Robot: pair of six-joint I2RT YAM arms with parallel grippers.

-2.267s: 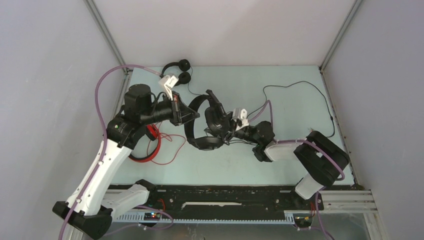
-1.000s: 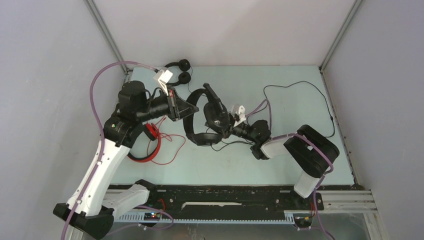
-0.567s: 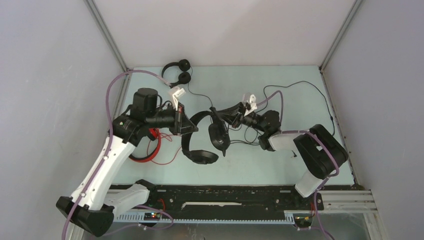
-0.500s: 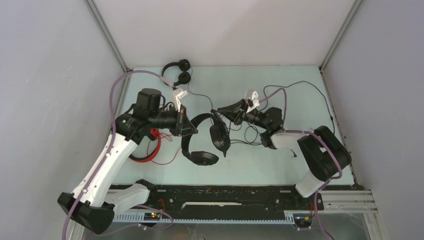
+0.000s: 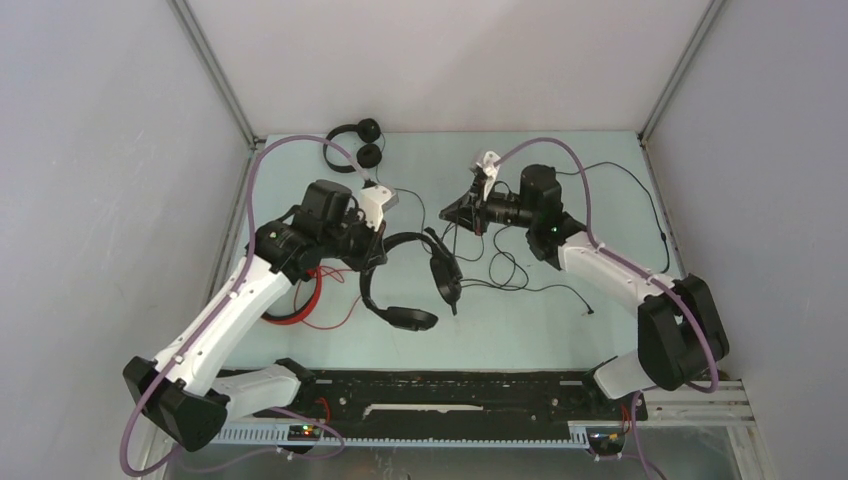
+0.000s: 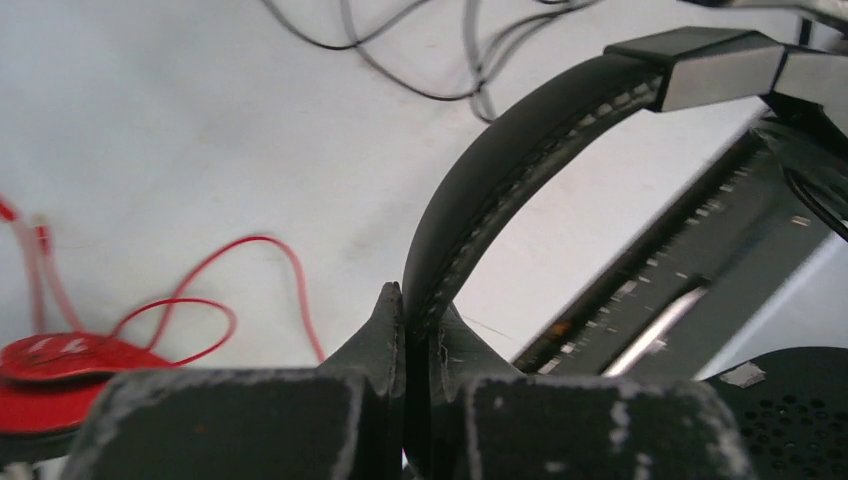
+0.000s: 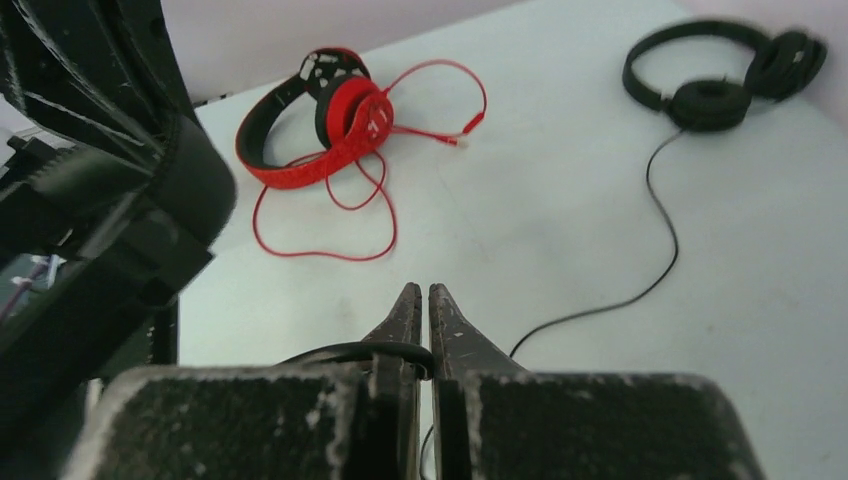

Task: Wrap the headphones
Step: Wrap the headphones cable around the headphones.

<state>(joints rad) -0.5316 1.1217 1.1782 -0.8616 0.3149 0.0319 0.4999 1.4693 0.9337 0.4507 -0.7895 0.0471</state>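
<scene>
The bulkier black headphones (image 5: 400, 285) hang mid-table. My left gripper (image 5: 377, 243) is shut on their headband (image 6: 520, 150), which runs up out of the jaws in the left wrist view. My right gripper (image 5: 452, 210) is behind them, further back, and is shut on their thin black cable (image 7: 340, 352). The cable loops (image 5: 505, 270) trail on the table below the right arm. The red headphones (image 5: 293, 293) lie at the left with their red cable (image 7: 330, 215) loose. The slim black headphones (image 5: 355, 145) rest in the back left corner.
A long black cable (image 5: 640, 195) runs across the back right of the pale green table (image 5: 600, 330). Grey walls close in on three sides. A black rail (image 5: 450, 385) with the arm bases lines the near edge.
My right gripper let go of the bulky headphones' cup and swung toward the back, now pinching the cable. The left arm came down with the headband; the headphones dropped lower.
</scene>
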